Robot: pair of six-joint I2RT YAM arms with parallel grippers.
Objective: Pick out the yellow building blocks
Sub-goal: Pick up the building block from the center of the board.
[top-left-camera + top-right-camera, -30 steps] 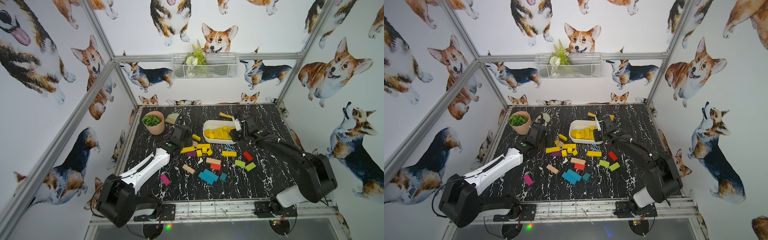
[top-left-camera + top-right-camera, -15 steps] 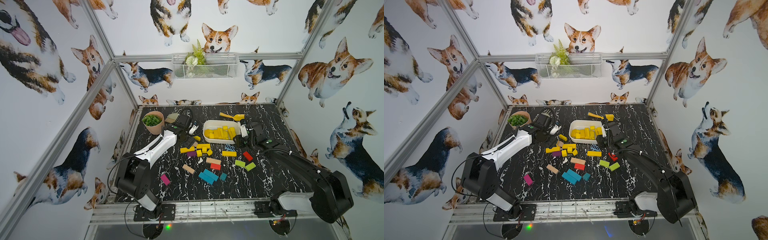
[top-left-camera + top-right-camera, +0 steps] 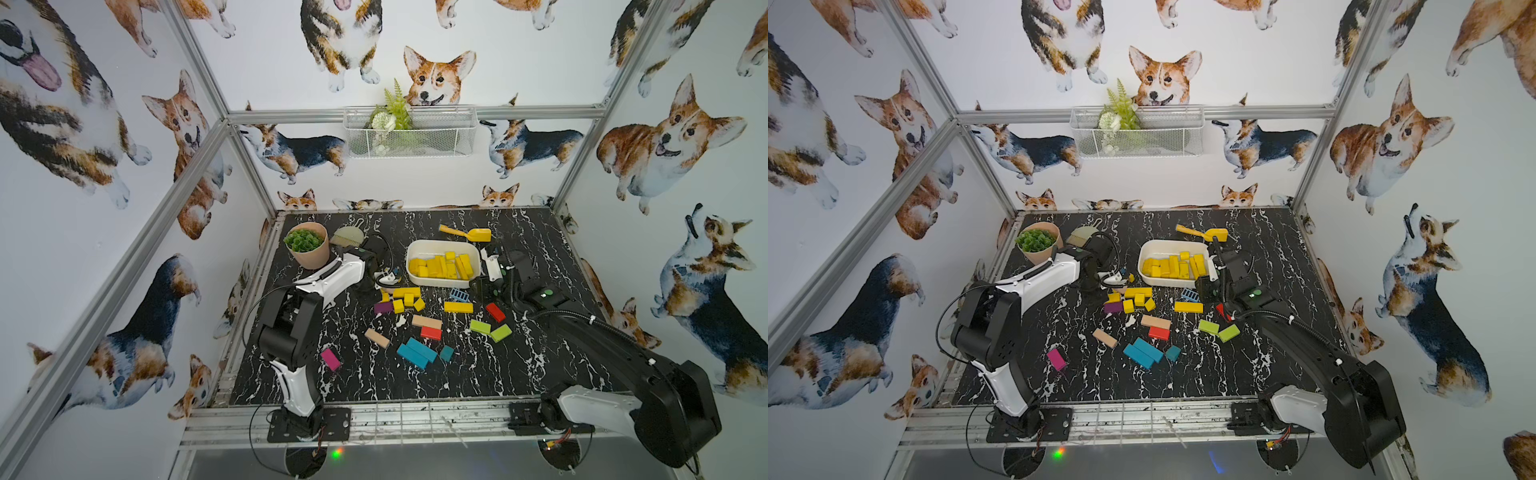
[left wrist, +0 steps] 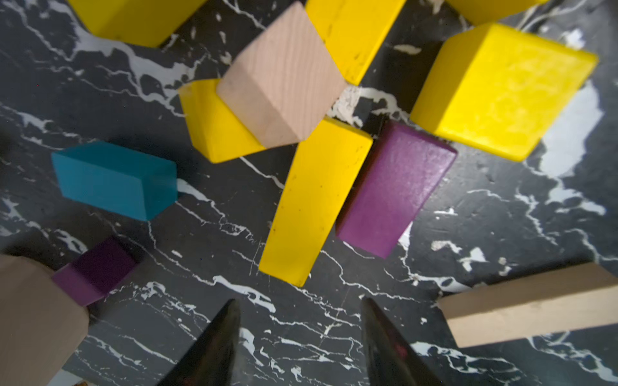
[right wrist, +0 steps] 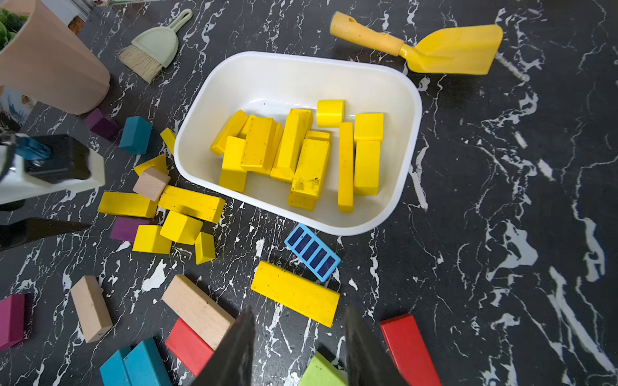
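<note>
I find the black marble-patterned tabletop [image 3: 540,365] filling the lower centre of both top views. At centre frame stands a white plastic tub [image 3: 440,242] holding about a dozen bright painted wooden yellow building blocks [image 3: 442,266]. A loose yellow cluster [image 3: 406,296] lies just below its left end, and one long yellow bar [image 3: 458,307] lies below the tub. The left gripper [image 4: 300,300] has its jaws apart and empty, as does the right gripper [image 5: 299,309].

1. Black marble-pattern tabletop [image 3: 498,374], white-veined.
2. Far half: plant pot [image 3: 311,259], brush with dustpan [image 3: 348,237], yellow toy shovel [image 3: 465,235], white tub [image 3: 424,247].
3. Middle: loose yellow building blocks [image 3: 458,307] near the tub; purple block [image 3: 383,307] touching one.
4. Near half, scattered: tan blocks [image 3: 427,321], red blocks [image 3: 431,333], green blocks [image 3: 481,327], blue blocks [image 3: 417,353], magenta block [image 3: 331,358].
</note>
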